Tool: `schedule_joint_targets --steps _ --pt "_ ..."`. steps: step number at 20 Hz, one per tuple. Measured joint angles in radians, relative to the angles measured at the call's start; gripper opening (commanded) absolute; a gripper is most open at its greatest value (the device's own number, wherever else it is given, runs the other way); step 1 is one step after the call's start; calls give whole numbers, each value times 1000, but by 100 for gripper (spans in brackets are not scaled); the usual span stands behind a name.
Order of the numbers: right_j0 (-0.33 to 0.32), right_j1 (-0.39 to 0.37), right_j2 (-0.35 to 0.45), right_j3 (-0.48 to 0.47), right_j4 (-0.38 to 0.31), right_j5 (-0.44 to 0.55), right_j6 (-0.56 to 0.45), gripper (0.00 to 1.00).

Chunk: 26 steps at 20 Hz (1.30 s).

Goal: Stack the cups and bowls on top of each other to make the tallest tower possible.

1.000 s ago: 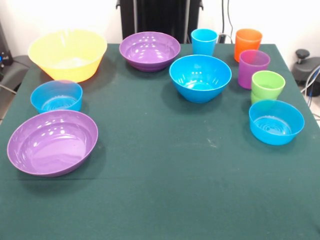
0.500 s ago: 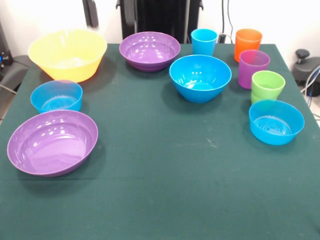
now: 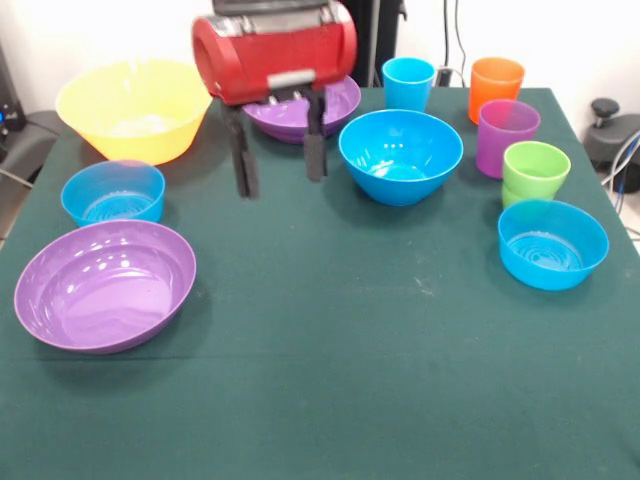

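My gripper (image 3: 281,177) hangs open and empty above the cloth, in front of the far purple bowl (image 3: 335,104), which its red body partly hides. The large yellow bowl (image 3: 135,108) is at the far left. A small blue bowl (image 3: 113,193) and the near purple bowl (image 3: 104,284) are on the left. The medium blue bowl (image 3: 400,155) is at the centre right. The other small blue bowl (image 3: 552,243) is on the right. The light blue cup (image 3: 408,83), orange cup (image 3: 496,88), purple cup (image 3: 507,136) and green cup (image 3: 535,172) stand at the far right.
The table is covered with a dark green cloth (image 3: 340,360). A black pedestal (image 3: 362,40) stands behind the far edge. Cables and a black knob (image 3: 604,108) lie off the table's right side.
The arm has swung down into view from the top left. Half a second ago only a black fingertip showed at the top edge; now the red gripper body and both fingers hang over the table.
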Motion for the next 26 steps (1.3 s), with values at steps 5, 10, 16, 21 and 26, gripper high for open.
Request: schedule_joint_targets --steps 5,10,16,21,26 --pt "35 -6 -15 -1 0 0 12 100" --pt "77 -28 -46 -10 0 0 22 100" --pt "127 -27 -82 -42 0 0 30 100" --pt "166 -24 -117 -46 0 0 30 100" --pt "187 -20 -134 -46 0 0 30 100"
